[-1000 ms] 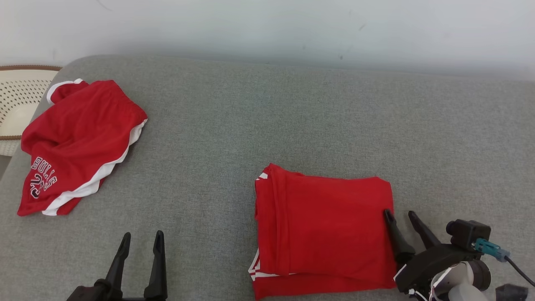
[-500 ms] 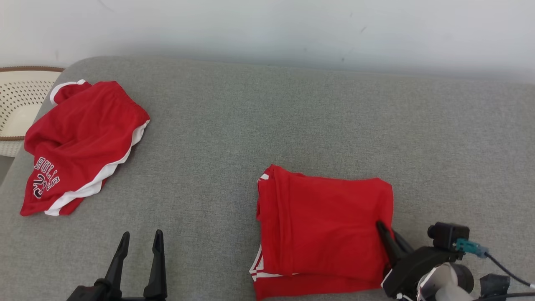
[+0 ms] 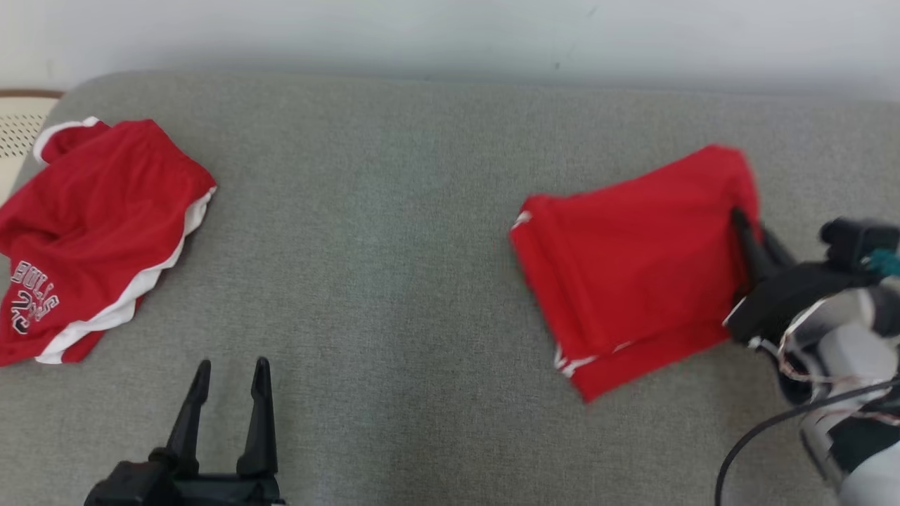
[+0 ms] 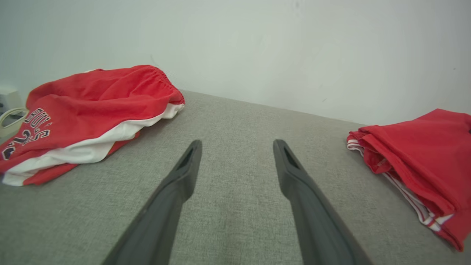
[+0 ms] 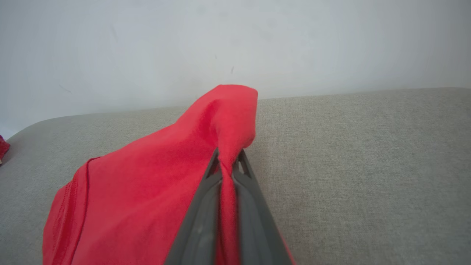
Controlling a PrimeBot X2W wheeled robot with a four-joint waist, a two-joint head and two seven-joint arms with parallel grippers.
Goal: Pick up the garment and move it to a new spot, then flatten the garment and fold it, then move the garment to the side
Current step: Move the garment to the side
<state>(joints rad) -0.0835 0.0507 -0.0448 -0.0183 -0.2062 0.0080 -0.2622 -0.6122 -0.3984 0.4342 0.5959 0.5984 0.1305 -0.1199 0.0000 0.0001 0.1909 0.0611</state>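
1 folded garment, 1 "BULLS" shorts pr

A broad strip of bare grey cushion lies open between the crumpled red shorts at left and the folded red garment at right (a wall closes off the far edge).

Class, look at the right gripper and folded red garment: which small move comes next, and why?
Probably draw the folded garment low toward the robot's right: the right gripper is shut on one edge, the rest lies on the grey cushion, and lifting might undo the fold.
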